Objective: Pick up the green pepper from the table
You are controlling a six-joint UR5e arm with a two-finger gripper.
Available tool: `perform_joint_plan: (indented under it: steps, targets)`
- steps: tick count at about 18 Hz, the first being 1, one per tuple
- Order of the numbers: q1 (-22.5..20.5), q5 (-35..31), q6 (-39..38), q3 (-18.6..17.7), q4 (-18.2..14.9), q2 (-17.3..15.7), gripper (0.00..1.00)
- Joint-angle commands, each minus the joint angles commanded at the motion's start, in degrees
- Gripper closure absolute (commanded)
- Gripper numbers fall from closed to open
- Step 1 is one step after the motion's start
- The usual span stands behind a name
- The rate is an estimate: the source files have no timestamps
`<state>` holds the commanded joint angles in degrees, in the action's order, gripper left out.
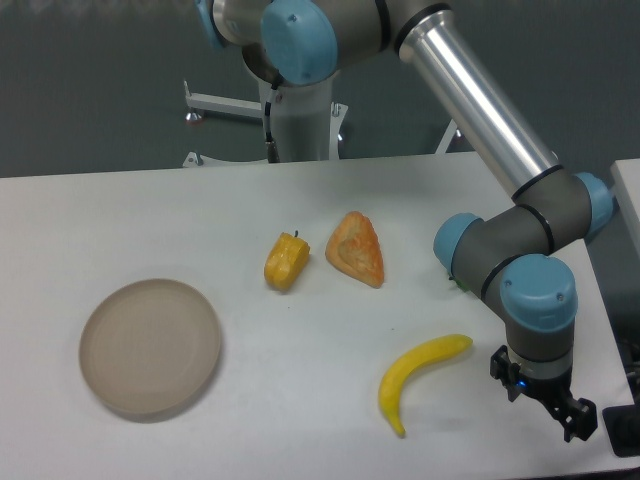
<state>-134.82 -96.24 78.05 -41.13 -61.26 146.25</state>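
Observation:
The green pepper is almost wholly hidden behind my arm; only a thin green sliver shows at the left edge of the grey wrist joint, on the white table at the right. My gripper hangs low over the table's front right corner, in front of and to the right of that sliver. Its black fingers stand apart with nothing between them.
A yellow banana lies just left of the gripper. An orange wedge-shaped food piece and a yellow-orange pepper lie mid-table. A round beige plate sits front left. The table's right edge is near the gripper.

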Motion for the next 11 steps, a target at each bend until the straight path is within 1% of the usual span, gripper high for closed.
perform_joint_plan:
  steps: [8, 11]
  targets:
    - [0.18, 0.00, 0.00, -0.62, -0.09, -0.44, 0.00]
    - [0.26, 1.40, 0.00, -2.54, -0.09, -1.84, 0.00]
